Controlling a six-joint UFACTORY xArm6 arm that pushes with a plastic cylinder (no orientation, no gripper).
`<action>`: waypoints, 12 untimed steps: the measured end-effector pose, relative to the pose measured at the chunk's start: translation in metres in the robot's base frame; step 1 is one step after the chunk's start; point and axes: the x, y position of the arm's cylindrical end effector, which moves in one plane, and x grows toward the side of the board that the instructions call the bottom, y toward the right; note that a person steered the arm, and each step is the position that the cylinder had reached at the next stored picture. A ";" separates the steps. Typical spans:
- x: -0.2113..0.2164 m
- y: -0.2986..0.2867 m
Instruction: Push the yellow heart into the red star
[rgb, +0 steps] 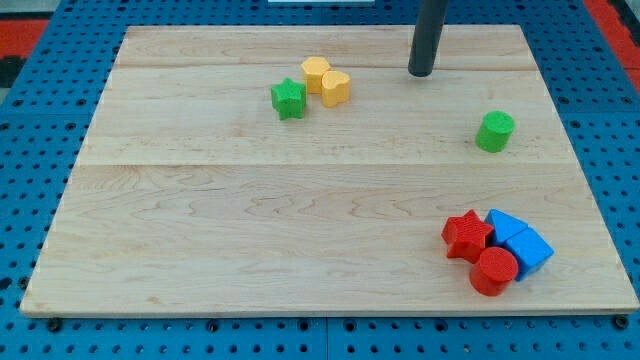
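My tip (421, 72), touching nothing, stands right of the yellow heart (336, 89), red star (466, 237) seemingly far below.

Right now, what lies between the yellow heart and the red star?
Nothing: bare board runs from the yellow heart to the red star in the camera view.

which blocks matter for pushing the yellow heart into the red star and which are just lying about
Job in hand:
yellow heart
red star
my tip, to the view's right of the heart, not touching

Lying about:
yellow hexagon
green star
green cylinder
red cylinder
two blue blocks
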 end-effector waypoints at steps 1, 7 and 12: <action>-0.028 -0.065; -0.008 -0.156; 0.048 -0.040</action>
